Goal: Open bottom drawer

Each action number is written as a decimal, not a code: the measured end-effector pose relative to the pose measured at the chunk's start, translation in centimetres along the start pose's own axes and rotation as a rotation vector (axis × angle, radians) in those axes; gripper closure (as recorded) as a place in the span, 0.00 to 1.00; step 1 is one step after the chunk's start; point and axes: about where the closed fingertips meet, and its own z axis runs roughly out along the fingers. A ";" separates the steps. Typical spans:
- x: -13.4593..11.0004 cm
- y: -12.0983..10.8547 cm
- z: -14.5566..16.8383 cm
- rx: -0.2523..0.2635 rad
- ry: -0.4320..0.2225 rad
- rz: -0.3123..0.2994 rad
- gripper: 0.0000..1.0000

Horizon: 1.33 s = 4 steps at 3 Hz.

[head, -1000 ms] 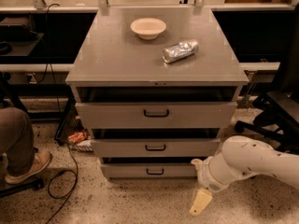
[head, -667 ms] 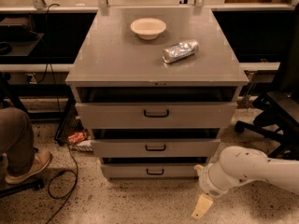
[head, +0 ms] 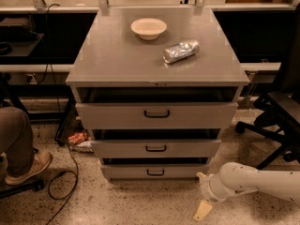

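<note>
The bottom drawer is the lowest grey front of the cabinet, with a small black loop handle at its centre. Its front sits close under the middle drawer and looks pushed in. My gripper hangs low at the cabinet's right front corner, just right of the bottom drawer front and near the floor. Its two pale fingers are spread apart and hold nothing. The white forearm comes in from the lower right.
The top drawer stands slightly out. A white bowl and a silver can lie on the cabinet top. A person's leg and shoe are at left, cables lie on the floor, and an office chair is at right.
The arm and gripper have drifted a little down and to the right, slightly away from the drawer front. The drawers have not moved.
</note>
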 end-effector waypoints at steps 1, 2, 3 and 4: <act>0.0 0.0 0.0 0.000 0.000 0.000 0.00; -0.1 -0.5 1.6 0.013 0.003 -0.055 0.00; 0.2 -1.5 4.8 -0.006 -0.011 -0.141 0.00; 0.1 -7.4 11.5 0.025 -0.054 -0.228 0.00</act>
